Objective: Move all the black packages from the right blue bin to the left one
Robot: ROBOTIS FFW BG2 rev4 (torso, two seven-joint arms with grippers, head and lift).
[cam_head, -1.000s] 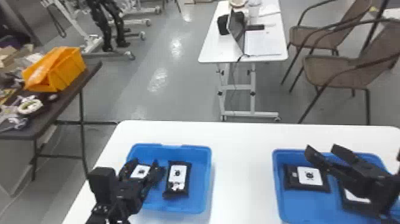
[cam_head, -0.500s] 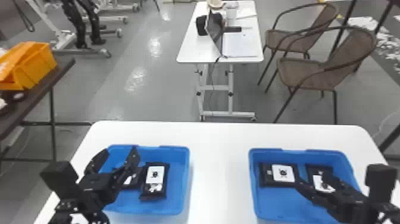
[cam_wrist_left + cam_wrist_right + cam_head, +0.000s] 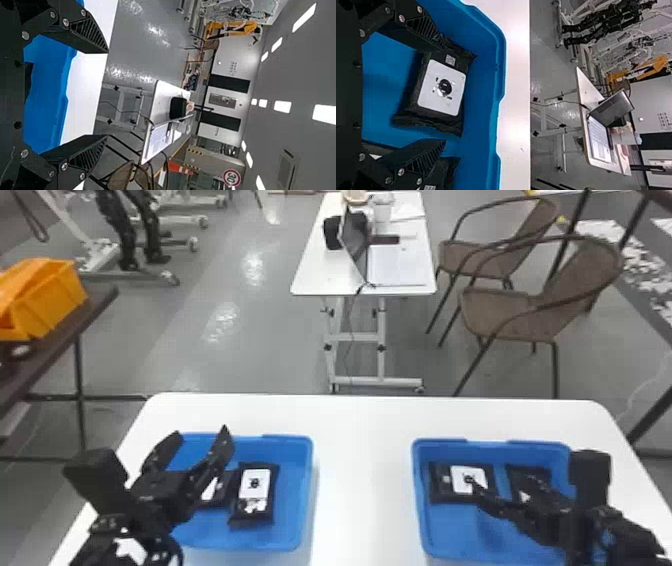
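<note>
Left gripper (image 3: 201, 434), lower left of frame: over the left blue bin, fingers wide apart, empty. Right gripper (image 3: 500, 486), lower right: over the right blue bin, fingers apart; in the right wrist view one black package (image 3: 441, 87) lies between them, not clamped, white label face up.

Left blue bin (image 3: 292, 510), lower left: two black packages, one (image 3: 224, 490) partly behind the left gripper, the other (image 3: 254, 485) just beside it, label up. Right blue bin (image 3: 422, 510), lower right: two black packages, the label-up one mentioned above at the bin's left, another (image 3: 515, 472) to its right, partly hidden by the right gripper. Both bins on white table (image 3: 360, 450), bottom of frame.

Left edge: dark table (image 3: 92, 307) with orange bin (image 3: 65, 300). Top centre: smaller white table (image 3: 320, 270) with open laptop (image 3: 355, 237). Upper right: two brown chairs (image 3: 505, 310). Upper left: black robot legs (image 3: 120, 230) by a wheeled frame (image 3: 155, 277). Farther off in the left wrist view, ceiling lights (image 3: 282, 106).
</note>
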